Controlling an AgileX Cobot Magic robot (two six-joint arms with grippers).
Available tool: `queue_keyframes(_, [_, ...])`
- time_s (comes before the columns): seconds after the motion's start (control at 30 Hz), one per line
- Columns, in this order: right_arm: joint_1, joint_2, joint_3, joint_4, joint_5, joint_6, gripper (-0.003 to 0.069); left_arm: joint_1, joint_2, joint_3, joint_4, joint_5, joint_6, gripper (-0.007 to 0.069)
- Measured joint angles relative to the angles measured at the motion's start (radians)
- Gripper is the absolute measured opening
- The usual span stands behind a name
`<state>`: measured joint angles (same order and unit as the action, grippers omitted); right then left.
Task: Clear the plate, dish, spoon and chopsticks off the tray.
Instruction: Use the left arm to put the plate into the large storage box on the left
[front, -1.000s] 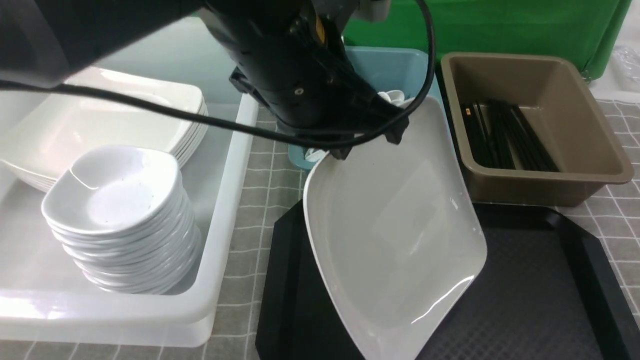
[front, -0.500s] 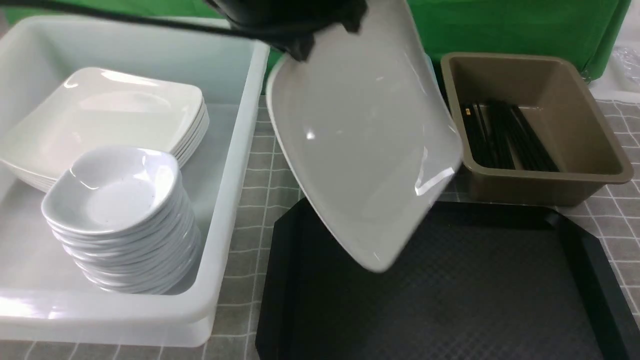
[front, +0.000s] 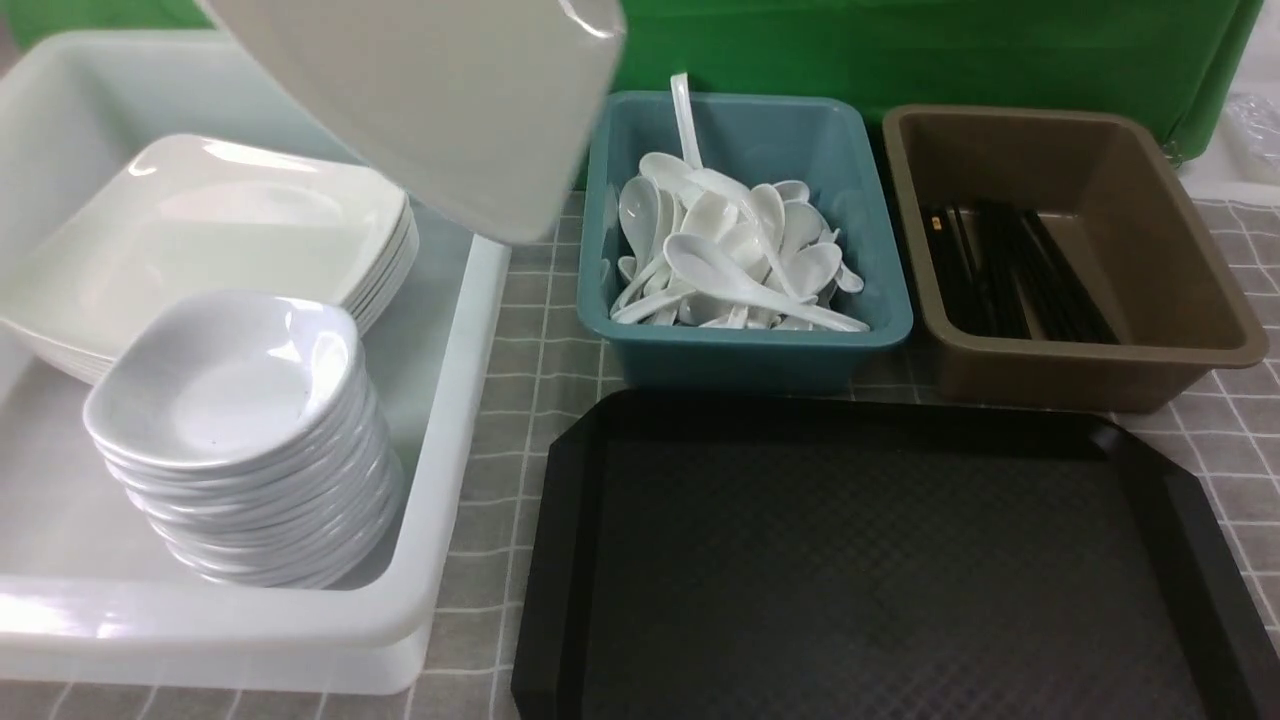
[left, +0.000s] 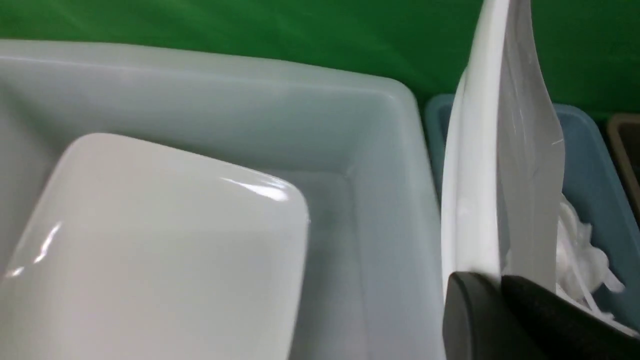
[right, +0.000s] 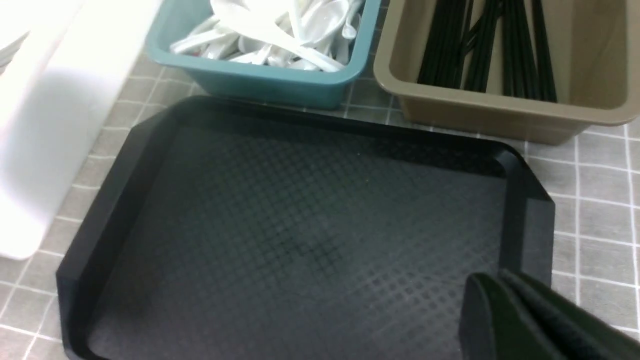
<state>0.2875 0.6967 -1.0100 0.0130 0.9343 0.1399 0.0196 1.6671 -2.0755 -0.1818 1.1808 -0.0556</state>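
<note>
Left gripper (left: 501, 287), clamped shut on the edge of the plate (front: 430, 100), held it tilted above the white tub (front: 480, 300) and its stacked plates (front: 200, 220). Right gripper (right: 500, 305) was closed and empty over the tray (front: 880, 560). Held by the rim alone, the plate could slip and strike the stack.

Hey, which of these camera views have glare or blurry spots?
Front view: glare streaks on the stacked dishes and the white tub's rim; the plate is cropped by the top edge. Left wrist view: the plate, edge-on near the lens, looks soft. Right wrist view: the right gripper is a dark blur; the tray is sharper.
</note>
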Motion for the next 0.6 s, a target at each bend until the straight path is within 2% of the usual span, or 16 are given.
queue_keyframes(0.2, [0.0,0.0,0.0,0.01,0.0,-0.001,0.0038,0.23,0.007,-0.002,-0.071,-0.012,0.085,0.0027])
queue_keyframes(0.3, [0.0,0.0,0.0,0.012,0.0,-0.012,0.0038,0.336,0.031,-0.003,-0.152,-0.031,0.15,0.0027])
queue_keyframes(0.43, [0.0,0.0,0.0,0.018,0.001,-0.024,0.0038,0.416,0.092,-0.004,-0.244,-0.035,0.212,0.0027])
queue_keyframes(0.6, [0.0,0.0,0.0,0.062,0.011,-0.034,0.0038,0.439,0.18,-0.004,-0.291,-0.02,0.252,0.0027])
